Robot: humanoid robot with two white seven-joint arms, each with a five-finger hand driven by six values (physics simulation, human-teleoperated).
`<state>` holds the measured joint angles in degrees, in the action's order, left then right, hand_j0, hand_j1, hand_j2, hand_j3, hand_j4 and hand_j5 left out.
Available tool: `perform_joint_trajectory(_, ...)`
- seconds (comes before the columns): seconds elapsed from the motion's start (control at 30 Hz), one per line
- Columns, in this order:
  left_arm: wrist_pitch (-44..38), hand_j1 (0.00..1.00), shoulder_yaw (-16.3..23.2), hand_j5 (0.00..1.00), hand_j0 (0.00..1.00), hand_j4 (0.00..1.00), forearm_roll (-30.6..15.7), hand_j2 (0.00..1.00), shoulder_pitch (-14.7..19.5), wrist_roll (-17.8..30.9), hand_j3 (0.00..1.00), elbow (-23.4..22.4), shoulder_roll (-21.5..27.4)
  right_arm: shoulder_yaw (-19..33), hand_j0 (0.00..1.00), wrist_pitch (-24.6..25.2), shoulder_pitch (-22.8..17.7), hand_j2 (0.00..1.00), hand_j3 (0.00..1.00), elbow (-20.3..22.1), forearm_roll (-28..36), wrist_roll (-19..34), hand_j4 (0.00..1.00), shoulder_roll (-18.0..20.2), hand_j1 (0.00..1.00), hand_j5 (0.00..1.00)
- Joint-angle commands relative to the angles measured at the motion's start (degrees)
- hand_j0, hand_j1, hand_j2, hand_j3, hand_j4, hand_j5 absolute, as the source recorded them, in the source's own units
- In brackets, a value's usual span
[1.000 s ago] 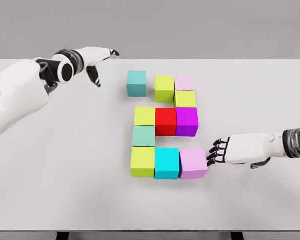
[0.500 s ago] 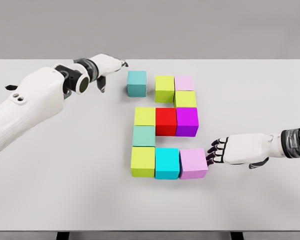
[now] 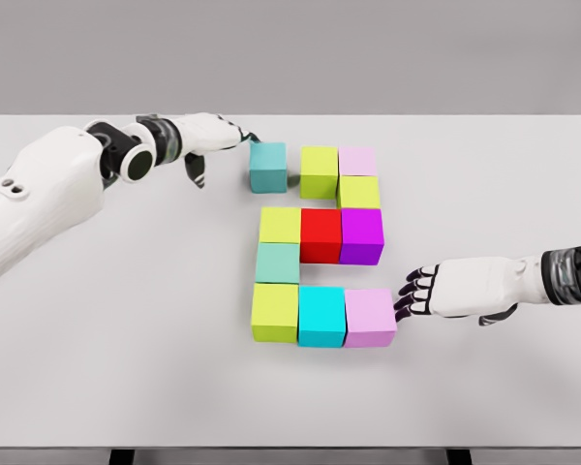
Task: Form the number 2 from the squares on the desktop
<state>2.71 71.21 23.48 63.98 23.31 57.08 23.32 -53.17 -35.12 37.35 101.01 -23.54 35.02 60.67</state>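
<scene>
The left hand (image 3: 211,136), fingers extended and holding nothing, touches the left face of the teal square block (image 3: 267,166), just left of the lime-green block (image 3: 320,170).

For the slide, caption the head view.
Left hand nudges the teal cube toward a near-complete block "2"; right hand sits beside the pink cube.

A white table (image 3: 126,387) spans nearly the whole view. Behind its far edge stands a plain grey wall (image 3: 368,48).
</scene>
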Motion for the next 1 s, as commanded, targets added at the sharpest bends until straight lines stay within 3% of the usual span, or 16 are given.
perform_joint_trajectory(0.0,0.37,1.0,-1.07,1.0,1.0,1.0,-1.06,1.0,0.0,-0.02,1.0,-0.13,1.02,0.09,1.0,0.12,0.0,1.0,1.0,-0.03,0.25,-0.02,1.0,0.06,1.0,1.0)
perform_joint_trajectory(0.13,0.45,1.0,-2.13,1.0,1.0,1.0,-1.06,1.0,0.0,-0.02,1.0,0.04,2.43,0.7,1.0,0.12,0.0,1.0,1.0,-0.12,0.25,-0.02,1.0,0.76,1.0,1.0)
perform_joint_trajectory(0.2,1.16,1.0,-2.04,1.0,1.0,1.0,-1.5,1.0,-0.09,0.07,1.0,0.13,2.78,5.0,1.0,0.12,0.09,1.0,1.0,-1.25,0.42,-0.02,1.0,1.99,1.0,1.0)
perform_joint_trajectory(0.27,4.32,1.0,-2.04,1.0,1.0,1.0,-1.77,1.0,-0.26,0.07,1.0,0.13,3.48,12.11,1.0,0.12,0.18,1.0,1.0,-8.01,1.56,-0.02,1.0,2.08,1.0,1.0)
perform_joint_trajectory(0.3,6.34,1.0,-2.04,1.0,1.0,1.0,-2.29,1.0,-0.35,0.07,1.0,0.31,4.54,16.16,1.0,0.12,0.44,1.0,1.0,-14.51,7.87,-0.02,1.0,2.0,1.0,1.0)
perform_joint_trajectory(0.33,8.62,1.0,-2.13,1.0,1.0,1.0,-2.73,1.0,-0.35,0.16,1.0,0.92,5.5,16.43,1.0,0.12,0.09,1.0,1.0,-18.74,17.1,-0.02,1.0,1.82,1.0,1.0)
perform_joint_trajectory(0.37,9.42,1.0,-2.13,1.0,1.0,1.0,-3.52,1.0,-0.35,0.34,1.0,1.89,6.73,16.52,1.0,0.12,-0.17,1.0,1.0,-19.62,18.62,-0.02,1.0,1.65,1.0,1.0)
perform_joint_trajectory(0.57,9.68,1.0,-1.78,1.0,1.0,1.0,-3.96,1.0,-1.32,0.34,1.0,3.12,6.74,18.19,1.0,0.12,-1.23,1.0,1.0,-21.2,18.97,-0.02,1.0,-2.13,1.0,1.0)
perform_joint_trajectory(0.63,9.6,1.0,-1.78,1.0,1.0,1.0,-3.88,1.0,-1.49,0.34,1.0,3.12,6.3,23.36,1.0,0.12,-1.06,1.0,1.0,-31.57,19.06,-0.02,1.0,-6.87,1.0,1.0)
perform_joint_trajectory(0.7,9.6,1.0,-1.78,1.0,1.0,1.0,-3.79,1.0,-1.49,0.34,1.0,2.95,5.33,31.02,1.0,0.12,-1.23,1.0,1.0,-36.41,18.7,-0.02,1.0,-10.13,1.0,1.0)
perform_joint_trajectory(0.8,9.6,1.0,-1.78,1.0,1.0,1.0,-3.79,1.0,-1.85,0.34,1.0,3.12,4.72,31.29,1.0,0.12,-2.64,1.0,1.0,-36.24,18.53,-0.02,1.0,-10.75,1.0,1.0)
perform_joint_trajectory(0.87,9.6,1.0,-1.78,1.0,1.0,1.0,-3.79,1.0,-1.85,0.34,1.0,3.21,4.63,31.81,1.0,0.12,-2.99,1.0,1.0,-36.24,18.7,-0.02,1.0,-14.0,1.0,1.0)
perform_joint_trajectory(0.97,9.6,1.0,-1.69,1.0,1.0,1.0,-3.79,1.0,-1.85,0.34,1.0,3.39,4.63,33.92,1.0,0.12,-3.25,1.0,1.0,-37.91,18.79,-0.02,1.0,-14.09,1.0,1.0)
